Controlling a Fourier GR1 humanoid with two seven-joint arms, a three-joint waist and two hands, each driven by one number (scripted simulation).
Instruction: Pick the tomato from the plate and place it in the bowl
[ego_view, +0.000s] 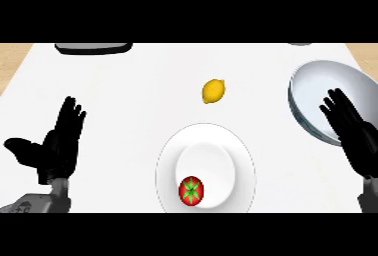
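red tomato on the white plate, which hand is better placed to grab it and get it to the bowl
Right, probably. The red round tomato sits on the white round plate roughly midway between both open hands, but the shiny grey bowl lies beside the right hand, far from the left hand.

One tomato (191, 190), one lemon (213, 91), one plate (167, 155), one bowl (319, 80).

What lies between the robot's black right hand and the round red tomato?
Head view: only bare white countertop and the round white plate's rim separate the right hand from the tomato.
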